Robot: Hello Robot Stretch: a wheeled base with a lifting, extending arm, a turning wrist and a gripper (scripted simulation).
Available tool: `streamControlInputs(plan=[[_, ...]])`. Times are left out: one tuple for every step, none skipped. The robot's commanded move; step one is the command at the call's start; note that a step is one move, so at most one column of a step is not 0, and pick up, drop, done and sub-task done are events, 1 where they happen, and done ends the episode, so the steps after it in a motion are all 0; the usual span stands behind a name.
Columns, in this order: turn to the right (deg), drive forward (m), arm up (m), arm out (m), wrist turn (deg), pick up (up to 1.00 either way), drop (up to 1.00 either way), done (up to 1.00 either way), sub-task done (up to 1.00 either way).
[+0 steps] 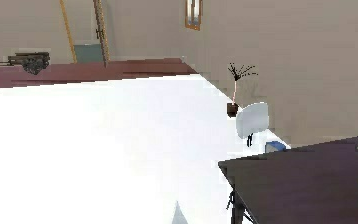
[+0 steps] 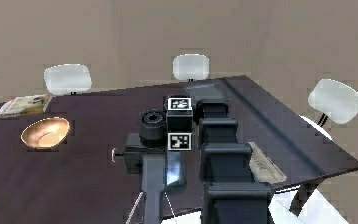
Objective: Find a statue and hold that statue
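Dark table point(image 2: 97, 108): arm side view adds bowl point(image 2: 45, 131) and gripper point(image 2: 127, 152), whose load I cannot tell.

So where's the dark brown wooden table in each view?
Forward view: the dark brown wooden table fills the lower right corner.
Arm side view: the table spans most of the picture, left edge to right.
Forward view landmark: a white round-backed chair at the table's edge, probably outside the arm side view.
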Motion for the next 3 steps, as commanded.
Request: streamControlInputs(plan=[[0.0, 0.0, 0.0, 0.0, 45.0, 0.0, 0.0, 0.0, 0.0], [0.0, 0.0, 0.0, 0.0, 45.0, 0.0, 0.0, 0.0, 0.0], [0.0, 0.0, 0.0, 0.0, 45.0, 0.0, 0.0, 0.0, 0.0]])
